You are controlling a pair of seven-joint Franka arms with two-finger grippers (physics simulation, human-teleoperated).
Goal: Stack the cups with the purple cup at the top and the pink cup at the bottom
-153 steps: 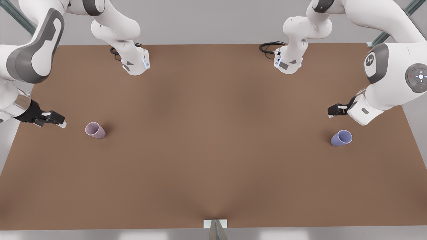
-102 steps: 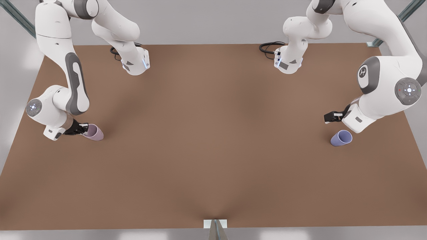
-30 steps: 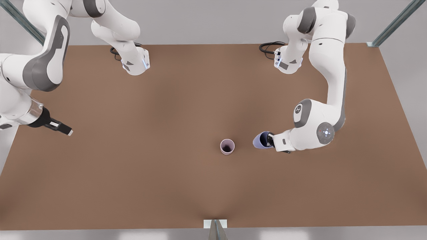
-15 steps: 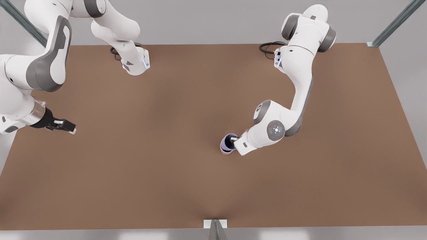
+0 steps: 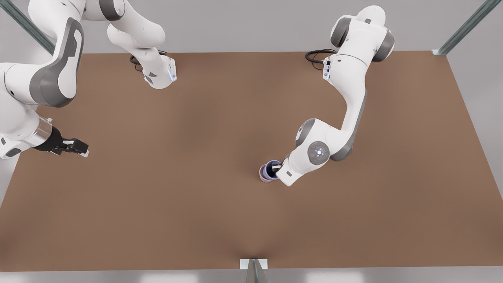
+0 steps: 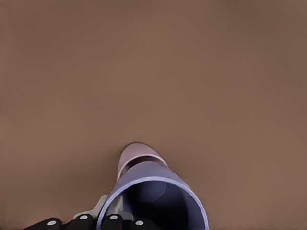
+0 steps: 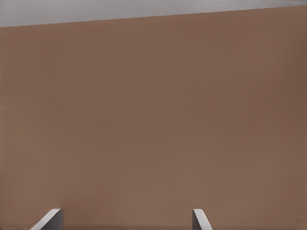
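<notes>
1. Two fingers of the left gripper (image 5: 276, 168) clamped on the purple cup's (image 5: 271, 169) rim — one inside, one outside.
2. Bluish-lavender tumbler (image 6: 156, 199), mouth up, held over the pink cup (image 6: 135, 155) — mauve wall showing below, mid-table (image 5: 220, 129).
3. Right gripper (image 5: 80, 149) idle at the front view's left, fingers (image 7: 52, 218) spread wide, holding nothing.
</notes>
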